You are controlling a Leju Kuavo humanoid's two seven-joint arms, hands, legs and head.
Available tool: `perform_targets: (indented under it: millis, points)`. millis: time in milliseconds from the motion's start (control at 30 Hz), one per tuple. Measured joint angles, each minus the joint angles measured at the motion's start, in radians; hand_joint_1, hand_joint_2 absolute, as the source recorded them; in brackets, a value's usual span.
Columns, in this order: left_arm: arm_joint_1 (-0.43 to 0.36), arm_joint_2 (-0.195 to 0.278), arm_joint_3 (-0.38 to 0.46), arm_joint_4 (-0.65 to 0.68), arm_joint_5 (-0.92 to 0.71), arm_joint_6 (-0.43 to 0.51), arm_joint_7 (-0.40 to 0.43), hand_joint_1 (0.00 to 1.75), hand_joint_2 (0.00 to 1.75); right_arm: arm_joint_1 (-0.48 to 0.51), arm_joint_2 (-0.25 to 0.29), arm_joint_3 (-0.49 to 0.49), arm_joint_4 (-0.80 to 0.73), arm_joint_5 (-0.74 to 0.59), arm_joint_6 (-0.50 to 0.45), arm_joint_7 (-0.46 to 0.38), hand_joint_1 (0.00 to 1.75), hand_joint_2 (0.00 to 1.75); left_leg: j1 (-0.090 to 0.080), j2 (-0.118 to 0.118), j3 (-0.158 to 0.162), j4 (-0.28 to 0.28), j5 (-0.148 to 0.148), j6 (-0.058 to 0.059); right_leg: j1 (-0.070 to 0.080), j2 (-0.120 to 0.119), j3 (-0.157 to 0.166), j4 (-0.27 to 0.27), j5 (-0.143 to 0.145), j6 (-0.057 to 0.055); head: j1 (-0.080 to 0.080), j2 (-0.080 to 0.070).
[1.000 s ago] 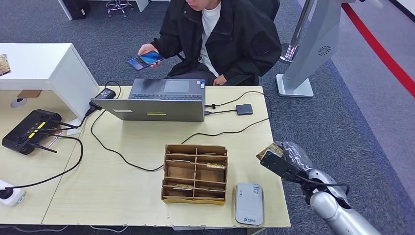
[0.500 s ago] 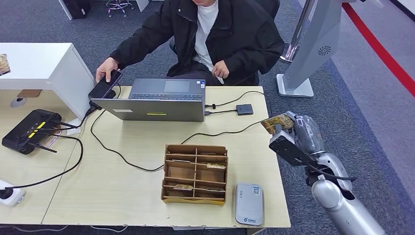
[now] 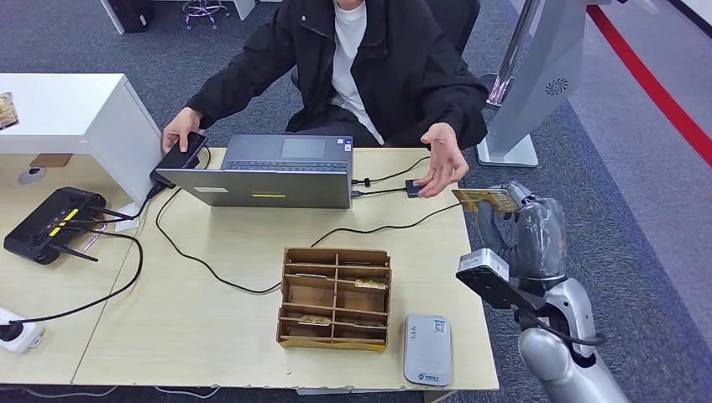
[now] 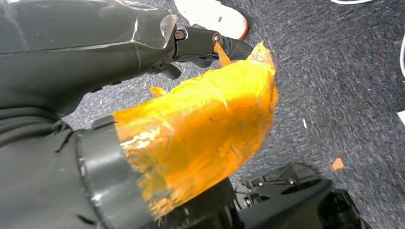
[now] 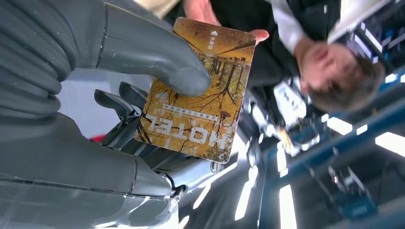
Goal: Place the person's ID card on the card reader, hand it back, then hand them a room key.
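My right hand [image 3: 531, 231] is raised beyond the table's right edge and pinches a room key card [image 3: 485, 200], yellow-brown with a tree picture. In the right wrist view the thumb [image 5: 157, 59] presses on the card [image 5: 205, 100], which reads HOTEL. The person in a black jacket holds an open palm [image 3: 441, 159] just left of the card, not touching it. The grey card reader [image 3: 426, 348] lies at the table's front right with nothing on it. My left hand [image 4: 143, 95] hangs over the carpet, its thumb wrapped in orange tape, holding nothing.
A wooden compartment box [image 3: 334, 297] with cards stands left of the reader. An open laptop [image 3: 269, 172], cables and a small hub [image 3: 417, 186] lie at the far side. A black router [image 3: 50, 222] sits at the left. The person's other hand rests on a phone [image 3: 178, 155].
My right hand has lifted the card up and away from me toward the person. The person has put the phone down by the laptop and stretched an open palm toward the card.
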Motion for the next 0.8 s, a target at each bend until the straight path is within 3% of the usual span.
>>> perform_targets:
  millis: [200,433,567,667,800]
  points:
    - [0.000,0.009,-0.004,0.000,-0.010,0.000,0.012,0.00,0.00,-0.001,0.040,-0.011,0.000,0.134,-0.079,0.021,1.75,1.75,0.000,0.000,0.000,0.000,0.000,0.000,0.000,0.000,0.000,0.000,0.000,0.000,0.000,0.000]
    - [0.000,0.011,-0.007,0.000,-0.013,0.000,0.015,0.00,0.00,-0.001,0.049,-0.011,0.005,0.186,-0.091,0.038,1.75,1.75,0.000,0.000,0.000,0.000,0.000,0.000,0.000,0.000,0.000,0.000,0.000,0.000,0.000,0.000]
    - [-0.002,0.016,-0.024,0.000,-0.022,-0.005,0.028,0.00,0.00,-0.005,0.071,-0.009,0.050,0.384,-0.107,0.127,1.75,1.75,0.000,0.000,0.000,0.000,0.000,0.000,0.000,0.000,0.000,0.000,0.000,0.000,0.000,0.000]
    - [-0.002,0.017,-0.028,0.000,-0.024,-0.006,0.031,0.00,0.00,-0.010,0.073,-0.007,0.080,0.438,-0.102,0.164,1.75,1.75,0.000,0.000,0.000,0.000,0.000,0.000,0.000,0.000,0.000,0.000,0.000,0.000,0.000,0.000]
    - [-0.002,0.017,-0.031,0.000,-0.025,-0.007,0.033,0.00,0.00,-0.017,0.073,-0.006,0.103,0.441,-0.077,0.179,0.02,1.75,0.000,0.000,0.000,0.000,0.000,0.000,0.000,0.000,0.000,0.000,0.000,0.000,0.000,0.000]
